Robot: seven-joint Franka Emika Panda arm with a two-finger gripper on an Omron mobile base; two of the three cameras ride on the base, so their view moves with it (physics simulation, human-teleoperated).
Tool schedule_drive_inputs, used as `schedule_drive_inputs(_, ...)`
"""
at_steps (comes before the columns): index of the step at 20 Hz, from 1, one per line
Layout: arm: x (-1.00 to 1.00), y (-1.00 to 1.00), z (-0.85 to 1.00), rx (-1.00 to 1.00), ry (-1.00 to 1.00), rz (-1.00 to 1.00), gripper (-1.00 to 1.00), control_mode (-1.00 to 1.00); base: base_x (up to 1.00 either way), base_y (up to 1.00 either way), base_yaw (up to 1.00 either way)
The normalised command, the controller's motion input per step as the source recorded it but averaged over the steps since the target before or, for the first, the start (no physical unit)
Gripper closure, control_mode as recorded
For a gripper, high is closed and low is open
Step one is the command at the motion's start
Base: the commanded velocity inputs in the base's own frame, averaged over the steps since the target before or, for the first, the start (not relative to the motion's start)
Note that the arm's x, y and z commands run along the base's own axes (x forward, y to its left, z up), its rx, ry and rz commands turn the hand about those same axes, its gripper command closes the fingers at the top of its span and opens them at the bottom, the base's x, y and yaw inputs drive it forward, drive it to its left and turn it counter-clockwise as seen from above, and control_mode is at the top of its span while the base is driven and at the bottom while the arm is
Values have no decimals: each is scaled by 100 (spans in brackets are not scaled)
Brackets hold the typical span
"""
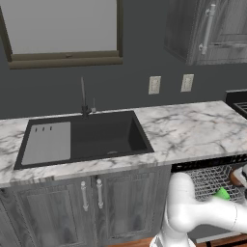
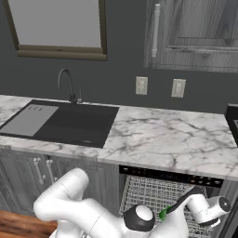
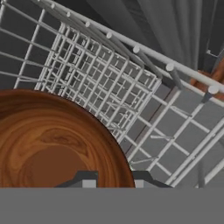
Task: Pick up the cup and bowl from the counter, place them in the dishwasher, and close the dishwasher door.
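The reddish-brown bowl (image 3: 52,144) takes up the lower left of the hand view, with my gripper (image 3: 113,181) shut on its rim, one fingertip on each side. It hangs just above the white wire rack (image 3: 131,83) of the open dishwasher (image 2: 158,193). In the left base view the bowl (image 1: 236,178) shows at the right edge over the rack (image 1: 207,179). Lower in that rack sits the green cup (image 1: 222,194), and a sliver of the cup (image 2: 163,214) peeks past my arm. The marble counter (image 1: 193,128) runs above the dishwasher. The dishwasher door is folded down open, partly in view below the rack.
A black sink (image 1: 87,140) with a faucet (image 1: 83,99) is set in the counter to the left. Grey cabinet doors with handles (image 1: 91,193) stand beside the dishwasher. A black stove edge (image 1: 239,102) borders the counter on the right.
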Motion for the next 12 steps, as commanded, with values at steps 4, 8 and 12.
schedule_drive_inputs(4,1,-12,-59,0,0,0,100,-100,0,0,0)
schedule_drive_inputs(8,0,-11,-59,0,0,0,100,-100,0,0,0)
schedule_drive_inputs(12,0,-9,-63,4,0,0,100,-100,0,0,0)
